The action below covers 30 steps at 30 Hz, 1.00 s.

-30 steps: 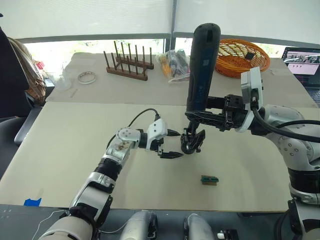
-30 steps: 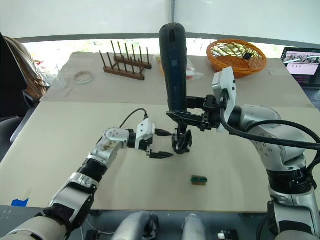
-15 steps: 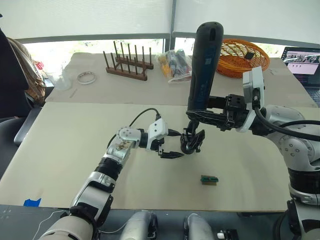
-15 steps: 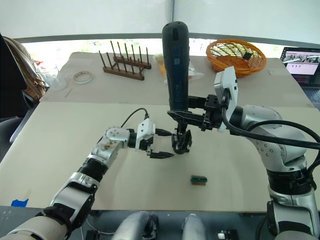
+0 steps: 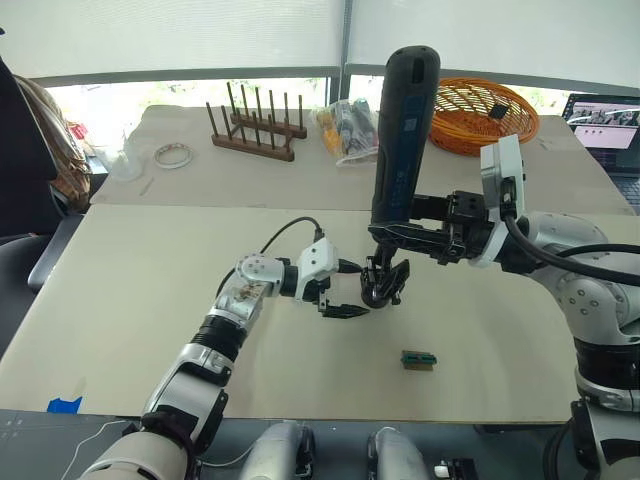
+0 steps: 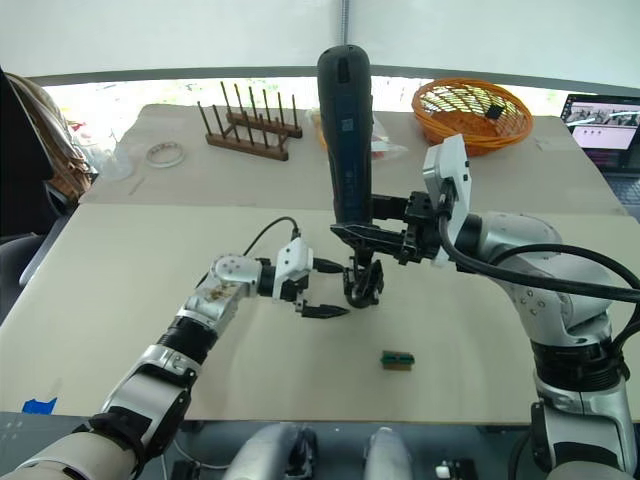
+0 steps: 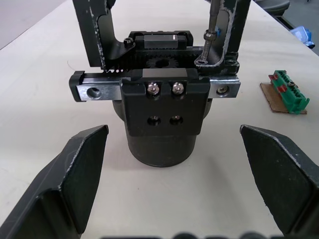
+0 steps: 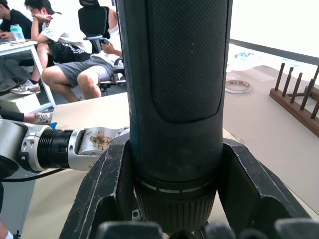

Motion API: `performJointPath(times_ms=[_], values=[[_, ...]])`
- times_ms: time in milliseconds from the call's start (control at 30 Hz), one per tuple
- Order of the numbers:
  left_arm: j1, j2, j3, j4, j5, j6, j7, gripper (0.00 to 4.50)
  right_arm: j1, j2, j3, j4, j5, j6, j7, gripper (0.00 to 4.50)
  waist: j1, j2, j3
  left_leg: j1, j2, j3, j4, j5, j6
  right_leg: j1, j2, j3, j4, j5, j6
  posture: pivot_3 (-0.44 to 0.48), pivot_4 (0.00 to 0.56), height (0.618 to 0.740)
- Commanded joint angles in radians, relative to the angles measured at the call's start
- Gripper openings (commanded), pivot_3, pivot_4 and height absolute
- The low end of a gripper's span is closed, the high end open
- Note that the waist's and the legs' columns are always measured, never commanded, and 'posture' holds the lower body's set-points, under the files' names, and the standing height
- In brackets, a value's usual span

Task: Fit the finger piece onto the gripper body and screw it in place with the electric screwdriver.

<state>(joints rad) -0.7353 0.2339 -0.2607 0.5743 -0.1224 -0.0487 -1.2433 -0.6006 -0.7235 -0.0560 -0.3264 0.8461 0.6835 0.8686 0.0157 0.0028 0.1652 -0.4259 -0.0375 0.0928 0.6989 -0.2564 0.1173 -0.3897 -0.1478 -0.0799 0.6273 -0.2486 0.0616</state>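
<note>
The gripper body (image 5: 383, 283) stands on the table mid-scene, a small black block with a toothed rail (image 7: 162, 109). A black finger piece (image 7: 234, 25) rises from that rail. The electric screwdriver (image 5: 400, 140) is held nearly upright over it, with my right gripper (image 5: 400, 232) shut on its lower barrel (image 8: 174, 74). Its thin bit (image 7: 213, 30) comes down to a screw at the finger piece's foot. My left gripper (image 5: 358, 290) sits just left of the body, open, its fingers (image 7: 75, 174) spread on either side without touching it.
A tiny green-and-black block (image 5: 419, 359) lies on the table nearer than the body. At the far side stand a wooden peg rack (image 5: 255, 128), a clear bag of items (image 5: 348, 128), an orange basket (image 5: 485, 112) and a tape roll (image 5: 173, 154). Seated people (image 8: 75, 55) are beyond the table.
The screwdriver's top swayed slightly right and came back. My left gripper has edged a little closer to the gripper body, still open.
</note>
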Motion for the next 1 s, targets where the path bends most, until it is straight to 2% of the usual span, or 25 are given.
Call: performJointPath(times_ms=[33,1000], values=[[-0.012,-0.003,0.003,-0.025,-0.005,-0.022,-0.006,4.5,0.0,0.001,-0.054,-0.043,0.012,-0.019,0.001,1.95,0.0,0.0,0.0,0.0,0.0,0.0,0.0,0.0,0.0,0.0,0.0,0.0,0.0,0.0,0.0,0.0,0.15,0.74],[-0.003,-0.006,0.001,-0.033,-0.005,-0.022,-0.009,4.5,-0.019,0.023,-0.05,-0.035,-0.015,-0.038,0.009,1.95,-0.001,0.0,0.0,0.0,0.0,0.0,0.0,0.0,0.0,0.0,0.0,0.0,0.0,0.0,0.0,0.0,0.15,0.74]])
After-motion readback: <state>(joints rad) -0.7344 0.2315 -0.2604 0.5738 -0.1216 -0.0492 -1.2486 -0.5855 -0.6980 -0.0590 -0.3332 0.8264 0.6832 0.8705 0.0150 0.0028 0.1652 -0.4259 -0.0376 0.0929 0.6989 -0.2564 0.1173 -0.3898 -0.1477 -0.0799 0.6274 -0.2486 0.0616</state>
